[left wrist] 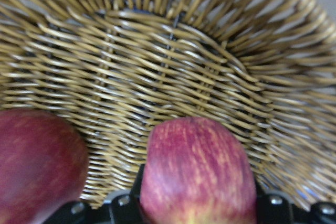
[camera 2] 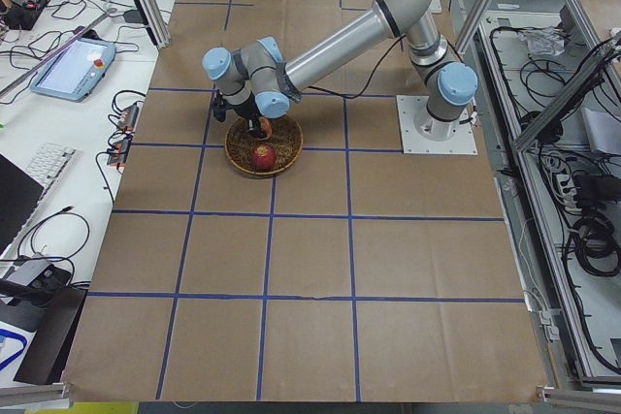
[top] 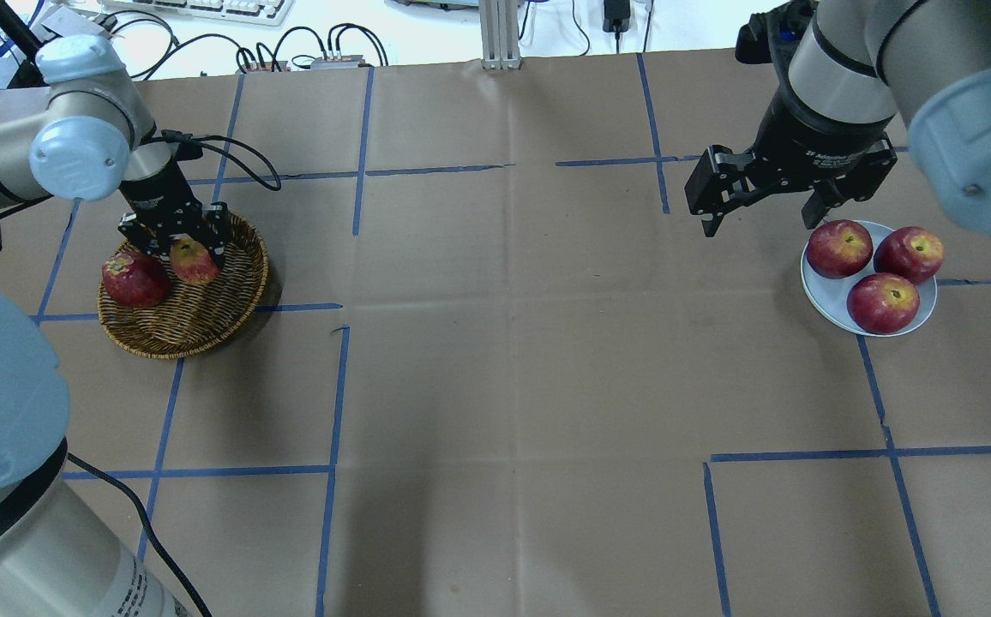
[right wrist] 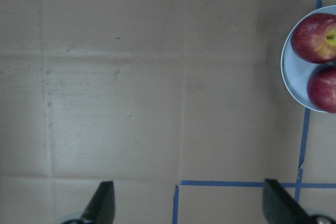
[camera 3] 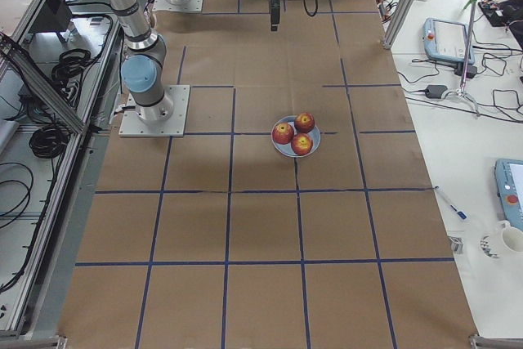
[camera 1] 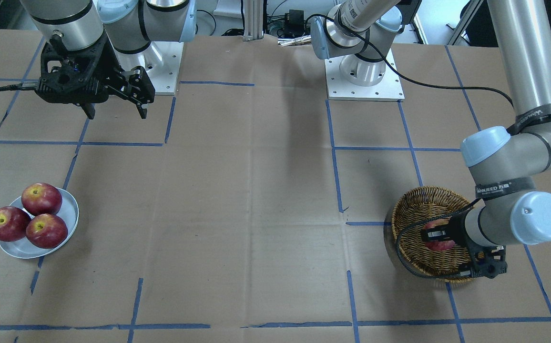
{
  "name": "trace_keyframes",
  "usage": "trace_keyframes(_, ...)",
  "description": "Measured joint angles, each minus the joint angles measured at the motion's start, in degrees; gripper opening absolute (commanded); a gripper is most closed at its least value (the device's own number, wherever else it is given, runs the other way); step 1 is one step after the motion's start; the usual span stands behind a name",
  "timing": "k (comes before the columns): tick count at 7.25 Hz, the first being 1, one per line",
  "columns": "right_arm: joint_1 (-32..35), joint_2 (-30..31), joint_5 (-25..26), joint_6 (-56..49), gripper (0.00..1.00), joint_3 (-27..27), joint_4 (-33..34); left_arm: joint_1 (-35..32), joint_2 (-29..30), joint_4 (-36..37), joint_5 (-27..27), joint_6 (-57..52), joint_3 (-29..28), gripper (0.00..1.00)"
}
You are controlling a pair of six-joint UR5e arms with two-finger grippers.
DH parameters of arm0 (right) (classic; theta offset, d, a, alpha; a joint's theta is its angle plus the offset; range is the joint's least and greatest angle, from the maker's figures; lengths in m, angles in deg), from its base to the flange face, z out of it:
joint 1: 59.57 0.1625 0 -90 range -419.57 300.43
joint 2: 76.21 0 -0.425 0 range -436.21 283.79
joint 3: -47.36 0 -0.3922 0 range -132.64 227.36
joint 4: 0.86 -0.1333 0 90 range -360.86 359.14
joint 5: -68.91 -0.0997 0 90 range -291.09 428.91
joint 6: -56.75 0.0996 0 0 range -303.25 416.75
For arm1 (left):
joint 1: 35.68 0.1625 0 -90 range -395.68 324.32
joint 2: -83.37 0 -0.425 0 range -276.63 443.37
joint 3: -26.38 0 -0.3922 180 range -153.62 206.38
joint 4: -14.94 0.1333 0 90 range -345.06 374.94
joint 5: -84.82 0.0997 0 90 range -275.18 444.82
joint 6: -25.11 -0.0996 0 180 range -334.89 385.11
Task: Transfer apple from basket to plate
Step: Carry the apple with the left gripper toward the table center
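The wicker basket (top: 204, 321) sits at the table's left. My left gripper (top: 192, 250) reaches down into it and is shut on the pinkish-red streaked apple (top: 194, 262). In the left wrist view the apple (left wrist: 194, 177) sits between the fingers, with the basket's weave (left wrist: 173, 77) behind it. The front view shows the same grip (camera 1: 440, 236). The pale plate (top: 830, 298) lies at the far right and holds three deep-red apples. My right gripper (top: 757, 218) hangs open and empty above the table, just left of the plate.
A darker red apple (top: 134, 279) lies in the basket beside the held one, close to the left gripper. Blue tape lines cross the brown paper table. The three apples (camera 1: 42, 199) nearly fill the plate (camera 1: 69, 206).
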Motion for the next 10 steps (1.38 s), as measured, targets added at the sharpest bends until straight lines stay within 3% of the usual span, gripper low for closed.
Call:
trace_keyframes(2,0.00,0.00,0.03,0.00,1.00,0.00,0.00,-5.49,-5.31,-1.03,-1.79,0.39,-1.08,0.28)
trace_keyframes(4,0.00,0.00,0.03,-0.01,1.00,0.00,0.00,-18.12,-6.11,-0.85,-3.93,1.81,0.37,0.28)
trace_keyframes(7,0.00,0.00,0.05,-0.06,1.00,0.00,0.00,-33.01,-1.16,7.07,-5.49,16.06,3.46,0.28)
trace_keyframes(10,0.00,0.00,0.11,-0.07,1.00,0.00,0.00,-37.64,3.76,16.17,-6.40,21.72,3.77,0.35)
